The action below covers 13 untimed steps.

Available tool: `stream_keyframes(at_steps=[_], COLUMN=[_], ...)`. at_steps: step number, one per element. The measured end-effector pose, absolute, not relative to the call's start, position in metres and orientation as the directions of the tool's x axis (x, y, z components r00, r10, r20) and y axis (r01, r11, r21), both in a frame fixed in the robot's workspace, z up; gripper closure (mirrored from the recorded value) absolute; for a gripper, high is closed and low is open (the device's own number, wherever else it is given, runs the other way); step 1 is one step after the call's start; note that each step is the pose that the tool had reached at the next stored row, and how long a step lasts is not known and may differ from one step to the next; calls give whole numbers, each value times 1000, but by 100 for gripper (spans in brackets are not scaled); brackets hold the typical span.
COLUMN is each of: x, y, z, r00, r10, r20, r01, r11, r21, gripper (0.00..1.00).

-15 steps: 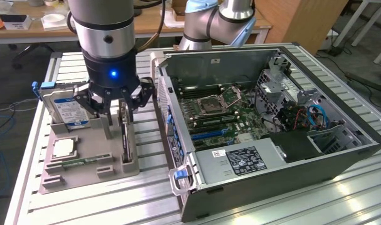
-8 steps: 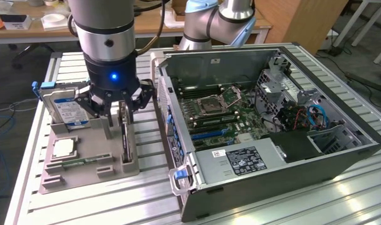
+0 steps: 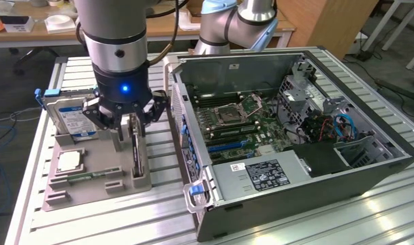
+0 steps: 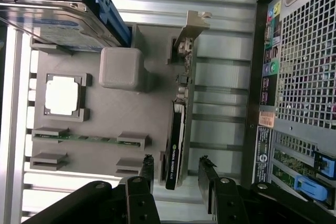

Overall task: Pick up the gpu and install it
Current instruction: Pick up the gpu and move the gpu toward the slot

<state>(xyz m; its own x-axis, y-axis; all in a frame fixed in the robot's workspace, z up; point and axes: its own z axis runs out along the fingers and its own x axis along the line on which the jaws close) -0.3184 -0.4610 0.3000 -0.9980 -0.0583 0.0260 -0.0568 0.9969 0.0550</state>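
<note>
The gpu (image 3: 136, 154) is a thin dark card standing on edge in a slot of the grey holder tray (image 3: 91, 186), its silver bracket (image 4: 189, 32) at one end. My gripper (image 3: 128, 133) hangs straight over it, open. In the wrist view the gpu (image 4: 177, 129) runs edge-on between my two black fingers (image 4: 148, 174), and the gripper (image 4: 177, 178) straddles the card's end away from the bracket. The fingers stand apart from the card on both sides.
The tray (image 4: 121, 124) also holds a hard drive (image 3: 71, 120) with a blue-white label, a silver processor (image 3: 69, 161) and a green memory stick (image 3: 84, 177). The open computer case (image 3: 370, 168) lies at the exterior view's right, its motherboard (image 3: 241, 125) exposed. The slatted table edge is in front.
</note>
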Motion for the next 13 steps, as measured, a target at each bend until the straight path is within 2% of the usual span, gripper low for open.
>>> stream_keyframes(at_steps=[13], x=[-318], y=[-455], z=[283], r00=[-998], r10=[-58], r20=[26], r01=[-57], r11=[997], r21=[55], gripper=[53])
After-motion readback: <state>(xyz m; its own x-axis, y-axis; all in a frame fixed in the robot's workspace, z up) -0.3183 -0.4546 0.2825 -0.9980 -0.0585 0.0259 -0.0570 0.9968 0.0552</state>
